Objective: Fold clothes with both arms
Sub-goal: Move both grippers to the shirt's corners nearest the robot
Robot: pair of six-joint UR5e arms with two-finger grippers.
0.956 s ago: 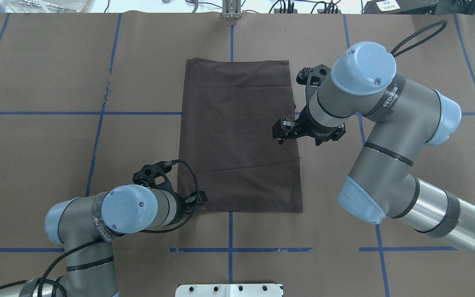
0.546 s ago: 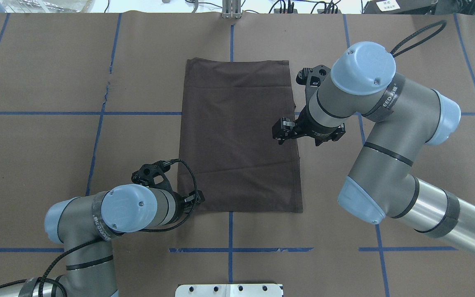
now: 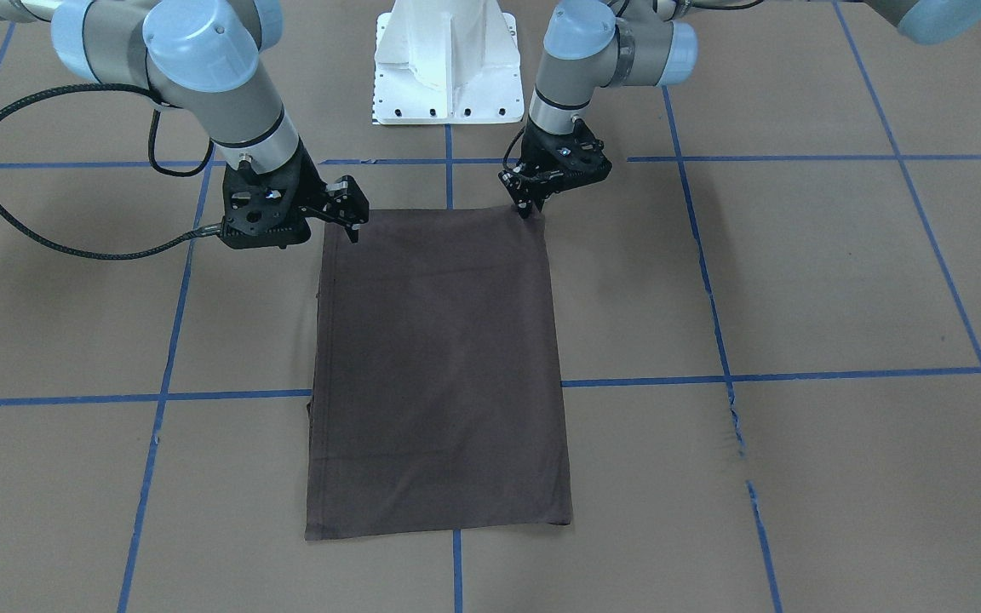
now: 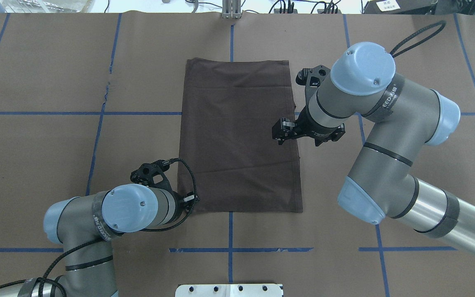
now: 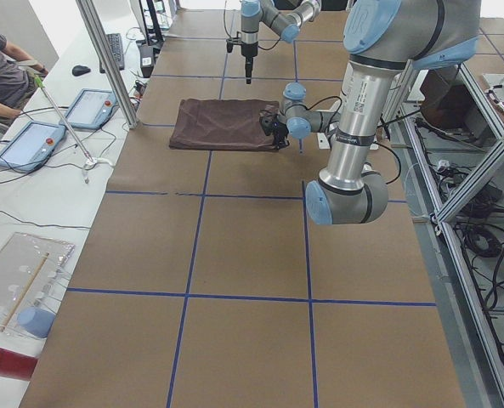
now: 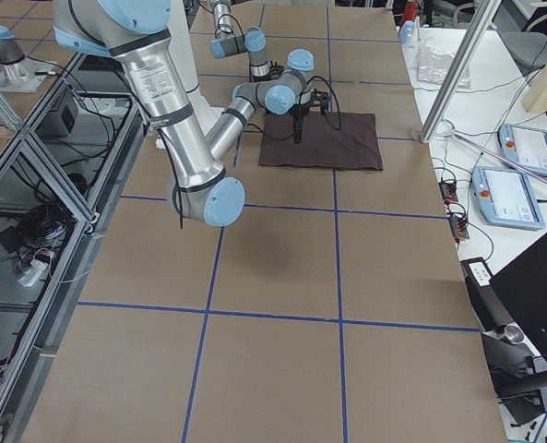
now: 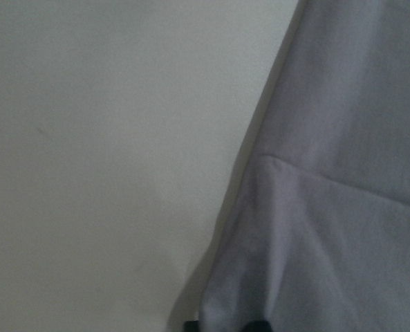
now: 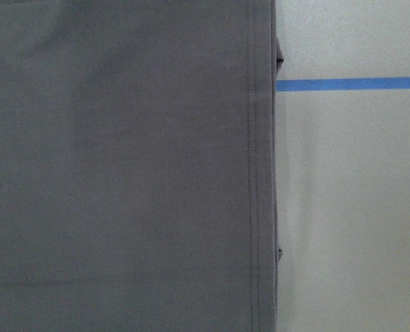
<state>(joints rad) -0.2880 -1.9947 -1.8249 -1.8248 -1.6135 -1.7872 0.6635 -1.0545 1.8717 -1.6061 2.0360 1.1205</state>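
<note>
In the middle of the brown-papered table point(image 4: 56, 144), a dark brown T-shirt point(image 4: 237, 136) — folded into a long flat rectangle, short ends toward and away from the robot, lying across one of the blue tape lines point(image 4: 138, 113). At its near left corner, the left gripper point(image 3: 529, 209), lowered right onto the cloth, fingers about half open and closing. From the left wrist camera, two dark fingertips point(image 7: 256, 325) at the bottom edge with a puckered ridge of fabric running up between them, so closing on that corner but not yet clamped. Over the shirt's right long side, the right gripper point(image 4: 278, 132), held up off the fabric with its fingers spread apart. From its wrist camera, only the stitched right edge of the shirt beside bare paper and a strip of the blue tape. Just beyond the shirt's near end, on the robot's side, the white pedestal base point(image 3: 444, 60). At a white side bench in the left view, a seated operator point(image 5: 1, 68) — a tablet point(image 5: 31, 144) close by.
</note>
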